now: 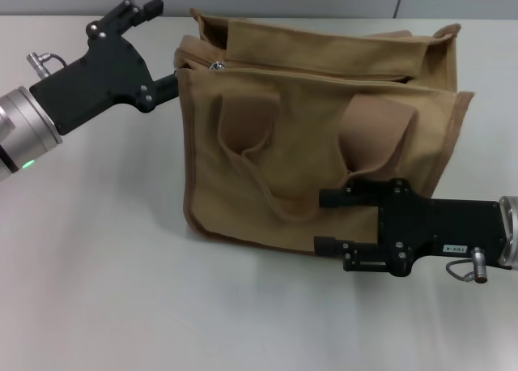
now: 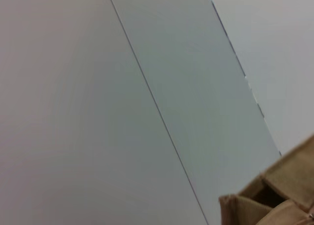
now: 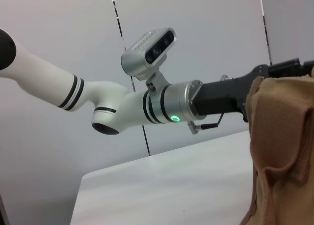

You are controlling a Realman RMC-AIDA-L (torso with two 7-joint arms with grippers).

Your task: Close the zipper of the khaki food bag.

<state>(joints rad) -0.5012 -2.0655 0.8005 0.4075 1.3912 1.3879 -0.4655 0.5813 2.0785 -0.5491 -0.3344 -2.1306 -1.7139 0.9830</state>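
The khaki food bag (image 1: 324, 144) stands upright mid-table, its front handle strap (image 1: 267, 176) drooping down the front face. The zipper (image 1: 324, 73) runs along the top, with its silver pull (image 1: 217, 65) at the bag's left end. My left gripper (image 1: 162, 47) is open at that end, one finger raised and the other touching the bag's left edge just beside the pull. My right gripper (image 1: 321, 221) is open, low against the bag's front face near its bottom edge. A bag corner shows in the left wrist view (image 2: 265, 200), and the bag's side shows in the right wrist view (image 3: 279, 151).
The white table (image 1: 97, 290) stretches around the bag. A grey panelled wall (image 2: 171, 87) stands behind. My left arm (image 3: 122, 107) reaches across to the bag in the right wrist view.
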